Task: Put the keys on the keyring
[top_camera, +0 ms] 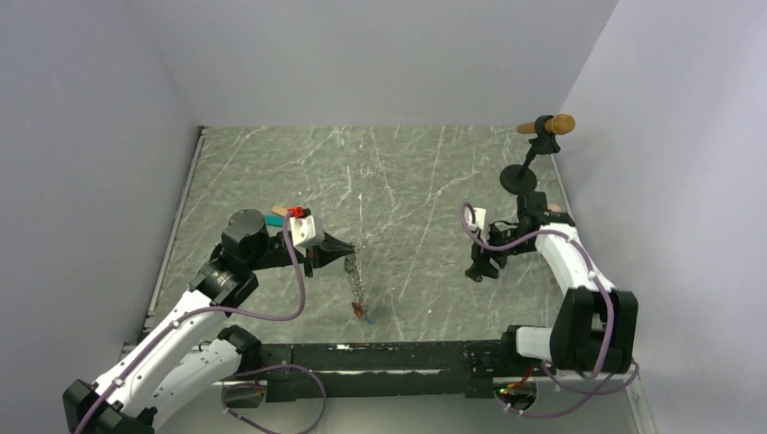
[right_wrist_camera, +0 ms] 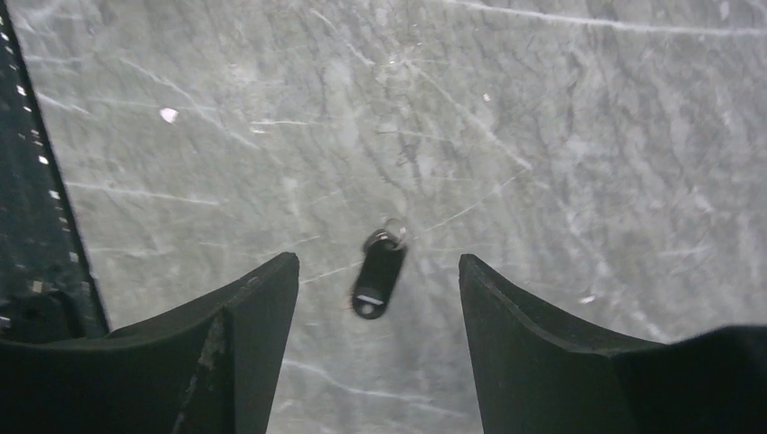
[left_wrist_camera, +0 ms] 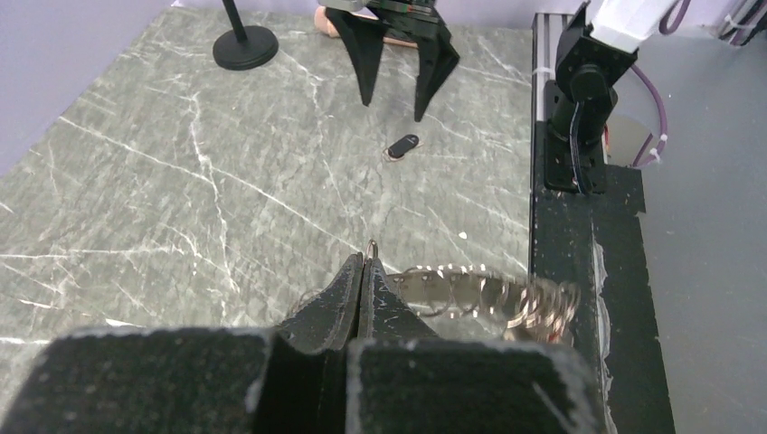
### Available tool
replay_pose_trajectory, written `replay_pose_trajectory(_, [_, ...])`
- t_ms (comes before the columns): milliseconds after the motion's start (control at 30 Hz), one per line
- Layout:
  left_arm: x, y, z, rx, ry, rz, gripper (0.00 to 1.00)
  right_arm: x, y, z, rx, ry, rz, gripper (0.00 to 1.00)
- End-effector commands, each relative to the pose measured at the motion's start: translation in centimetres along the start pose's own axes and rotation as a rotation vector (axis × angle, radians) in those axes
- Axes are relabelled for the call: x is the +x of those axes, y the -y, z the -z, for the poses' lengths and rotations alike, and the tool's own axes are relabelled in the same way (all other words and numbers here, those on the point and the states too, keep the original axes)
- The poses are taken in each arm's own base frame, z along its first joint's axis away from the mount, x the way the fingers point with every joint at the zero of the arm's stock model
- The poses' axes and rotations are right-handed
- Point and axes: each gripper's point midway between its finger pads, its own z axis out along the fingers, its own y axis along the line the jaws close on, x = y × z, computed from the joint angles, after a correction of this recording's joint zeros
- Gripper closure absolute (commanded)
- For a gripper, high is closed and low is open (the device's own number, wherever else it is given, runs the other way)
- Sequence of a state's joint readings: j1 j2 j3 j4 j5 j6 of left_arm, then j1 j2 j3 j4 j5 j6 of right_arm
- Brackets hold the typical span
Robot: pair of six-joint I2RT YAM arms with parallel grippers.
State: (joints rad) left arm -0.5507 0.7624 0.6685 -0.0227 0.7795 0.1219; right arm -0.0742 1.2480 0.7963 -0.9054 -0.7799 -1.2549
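The keyring [top_camera: 356, 282] is a shiny metal chain hanging from my left gripper [top_camera: 348, 259], which is shut on its top link. Small keys with reddish and blue heads [top_camera: 363, 311] dangle at its lower end, just above the table. In the left wrist view the pinched link pokes out past the closed tips of the left gripper [left_wrist_camera: 364, 262], and the keyring [left_wrist_camera: 470, 289] trails off to the right, blurred. A black-headed key [right_wrist_camera: 379, 274] lies flat on the marble. My right gripper [right_wrist_camera: 378, 260] hovers open over this black key [left_wrist_camera: 402, 146], one finger on each side, not touching.
A stand with a round black base [top_camera: 517, 178] and a tan-tipped crossbar is at the back right, behind the right arm. Teal and tan blocks [top_camera: 276, 215] lie behind the left wrist. The black mounting rail [top_camera: 389, 354] runs along the near table edge.
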Motion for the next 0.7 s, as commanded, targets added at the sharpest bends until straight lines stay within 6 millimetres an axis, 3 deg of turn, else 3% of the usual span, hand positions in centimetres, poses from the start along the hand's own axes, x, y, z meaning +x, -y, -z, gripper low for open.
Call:
replay_pose_trajectory(0, [-2.1,0.1,0.8,-0.008,0.03,-0.107,1.0,-1.0,2.6,-0.7,-0.062,0.05,0.169,0.32])
replay_pose_trajectory(233, [-2.3,0.7,1.2,0.008,0.036,-0.117,1.0,1.2,2.9,-2.5,-0.126,0.021,0.13,0.33])
replay_pose_trajectory(433, [-2.3,1.1,1.1,0.029,0.043,-0.113,1.0,1.7,4.1,-2.9,-0.141,-0.012,0.064,0.38])
replay_pose_trajectory(667, [-2.3,1.1,1.1,0.029,0.042,-0.114,1.0,2.4,2.8,-3.4,-0.23,-0.063,0.02,0.43])
